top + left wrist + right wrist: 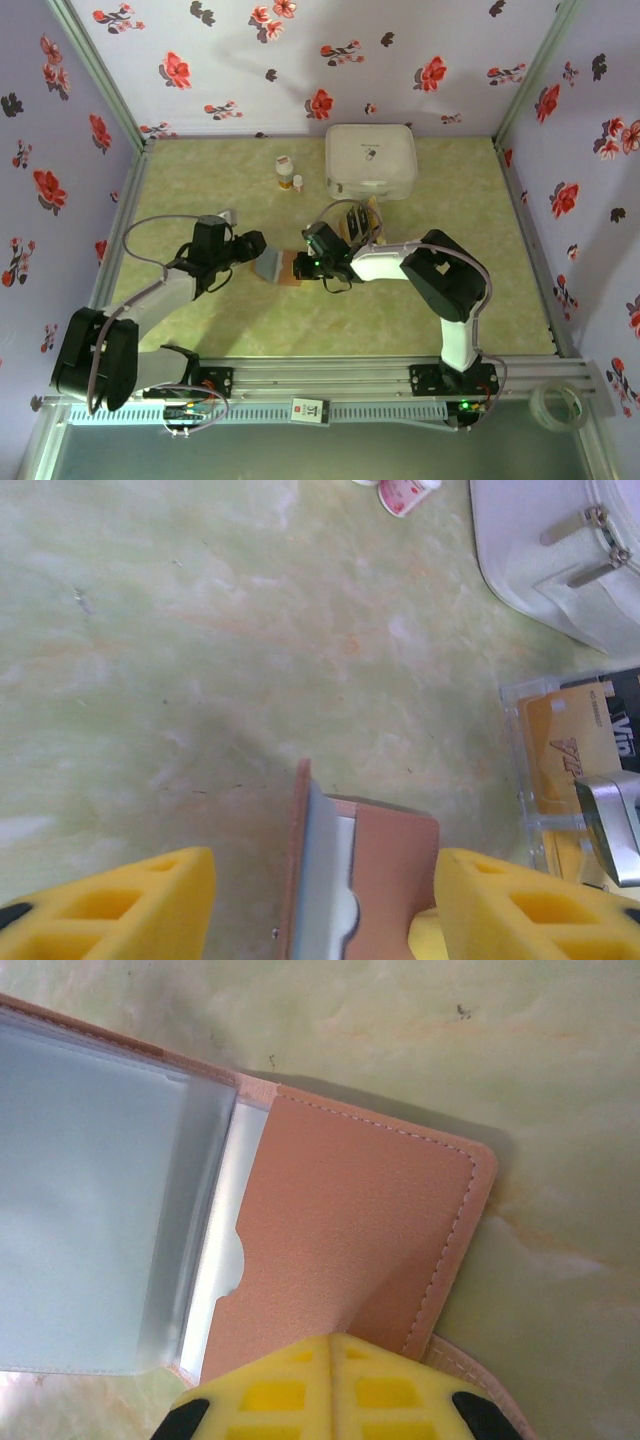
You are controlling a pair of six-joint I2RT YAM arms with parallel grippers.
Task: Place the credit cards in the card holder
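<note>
within the parted left tool [322, 880], reddish-brown card holder [390, 865], frosted sleeves [90, 1210], flap [350, 1220] under right tool [330, 1350]

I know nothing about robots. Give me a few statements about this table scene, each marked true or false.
1. The card holder lies open. True.
2. The left tool has its fingers pressed together. False: they stand apart, one on either side of the card holder.
3. The right tool is closed. True.
4. The credit cards are inside the card holder. False: they lie outside it, off to one side.
5. The white zipped case sits between the two tools. False: it stands well beyond them, at the far side.
</note>
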